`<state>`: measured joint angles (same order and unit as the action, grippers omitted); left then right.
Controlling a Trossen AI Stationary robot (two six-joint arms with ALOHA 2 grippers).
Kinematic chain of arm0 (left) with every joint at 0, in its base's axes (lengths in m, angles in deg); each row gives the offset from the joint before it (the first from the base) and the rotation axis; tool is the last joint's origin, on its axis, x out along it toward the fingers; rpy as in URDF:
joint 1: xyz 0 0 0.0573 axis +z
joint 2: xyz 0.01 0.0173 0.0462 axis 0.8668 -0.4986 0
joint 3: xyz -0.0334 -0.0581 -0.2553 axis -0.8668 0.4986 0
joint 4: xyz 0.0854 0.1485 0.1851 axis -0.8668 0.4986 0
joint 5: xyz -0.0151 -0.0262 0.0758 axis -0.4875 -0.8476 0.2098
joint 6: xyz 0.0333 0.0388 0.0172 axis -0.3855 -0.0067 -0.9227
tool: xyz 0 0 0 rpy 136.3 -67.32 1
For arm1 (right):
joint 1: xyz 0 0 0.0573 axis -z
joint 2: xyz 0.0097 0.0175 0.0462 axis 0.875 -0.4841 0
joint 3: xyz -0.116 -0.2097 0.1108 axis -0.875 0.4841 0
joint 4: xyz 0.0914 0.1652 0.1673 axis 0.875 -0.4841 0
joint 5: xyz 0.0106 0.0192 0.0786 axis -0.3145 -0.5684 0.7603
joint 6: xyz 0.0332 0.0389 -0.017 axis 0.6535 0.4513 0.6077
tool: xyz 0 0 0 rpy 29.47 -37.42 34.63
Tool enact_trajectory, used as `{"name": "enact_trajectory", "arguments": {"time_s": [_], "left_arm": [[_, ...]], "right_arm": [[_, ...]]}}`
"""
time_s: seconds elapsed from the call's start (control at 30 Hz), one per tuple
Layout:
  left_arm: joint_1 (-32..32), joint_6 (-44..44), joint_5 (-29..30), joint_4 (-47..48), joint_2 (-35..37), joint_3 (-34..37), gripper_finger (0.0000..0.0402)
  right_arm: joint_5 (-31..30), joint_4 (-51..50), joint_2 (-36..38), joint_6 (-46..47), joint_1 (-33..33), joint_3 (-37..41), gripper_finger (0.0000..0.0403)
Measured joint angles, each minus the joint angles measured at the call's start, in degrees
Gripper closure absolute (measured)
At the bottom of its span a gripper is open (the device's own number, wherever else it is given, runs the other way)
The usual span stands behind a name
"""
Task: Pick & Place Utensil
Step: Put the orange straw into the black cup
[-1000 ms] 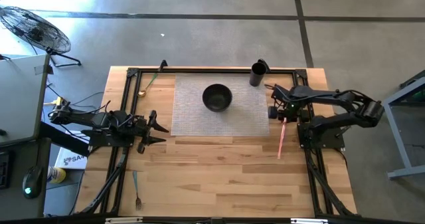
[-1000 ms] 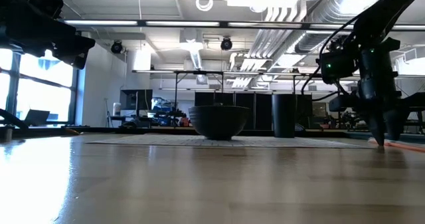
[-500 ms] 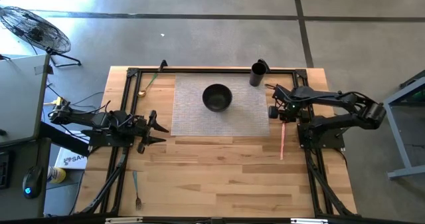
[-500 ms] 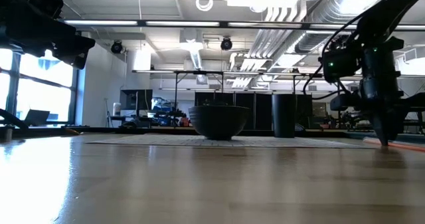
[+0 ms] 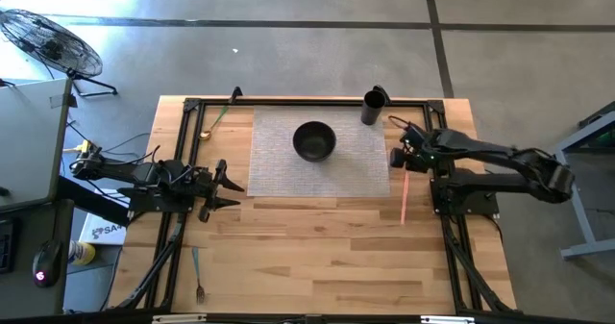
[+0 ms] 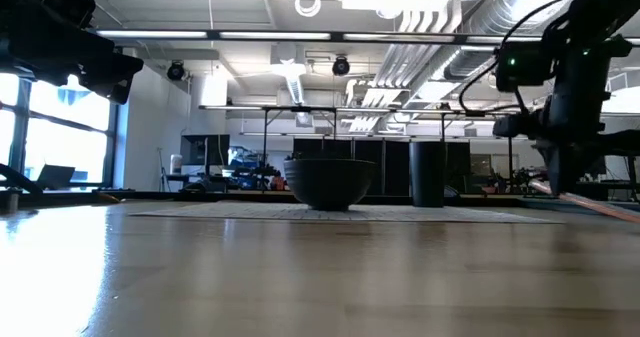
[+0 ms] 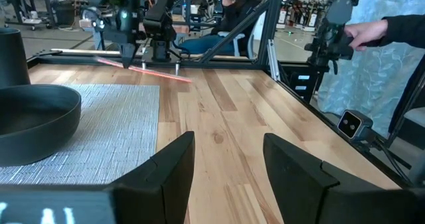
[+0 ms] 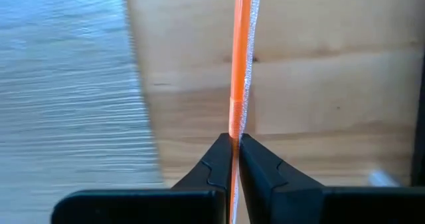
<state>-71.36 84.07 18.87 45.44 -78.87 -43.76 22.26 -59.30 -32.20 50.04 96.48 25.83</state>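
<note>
My high view looks straight down on the whole light wooden table; my low view sits at tabletop height, facing level across it. Both share the dark round bowl on the grey woven mat — the left wrist view sees it too. The right wrist view looks closely down at the wood.

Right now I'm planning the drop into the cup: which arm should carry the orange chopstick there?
The right. Its end effector is already shut on the orange chopstick, close to the black cup. The left end effector waits open across the table, beyond the mat.
</note>
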Motion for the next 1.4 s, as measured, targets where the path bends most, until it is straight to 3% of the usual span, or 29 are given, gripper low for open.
{"name": "enact_trajectory", "arguments": {"time_s": [0.27,0.47,0.7,0.97,1.17,1.4], "left_arm": [[0.0,0.0,0.0,0.0,0.0,0.0,0.0224],[0.0,0.0,0.0,0.0,0.0,0.0,0.0224],[0.0,0.0,0.0,0.0,0.0,0.0,0.0224],[0.0,0.0,0.0,0.0,0.0,0.0,0.0224],[0.0,0.0,0.0,0.0,0.0,0.0,0.0224],[0.0,0.0,0.0,0.0,0.0,0.0,0.0224]], "right_arm": [[-6.8,7.6,10.8,-0.3,-5.2,-0.1,0.0391],[-15.2,25.8,16.2,-6.6,-8.5,-0.1,0.0391],[-29.6,56.8,16.3,-26.1,-10.6,-0.3,0.0391],[-48.8,78.3,10.8,-52.3,-12.5,-0.3,0.0391],[-51.4,93.1,4.2,-63.3,-12.3,-0.3,0.0391],[-46.8,94.4,-1.1,-64.6,-8.5,-0.3,0.0391]]}}
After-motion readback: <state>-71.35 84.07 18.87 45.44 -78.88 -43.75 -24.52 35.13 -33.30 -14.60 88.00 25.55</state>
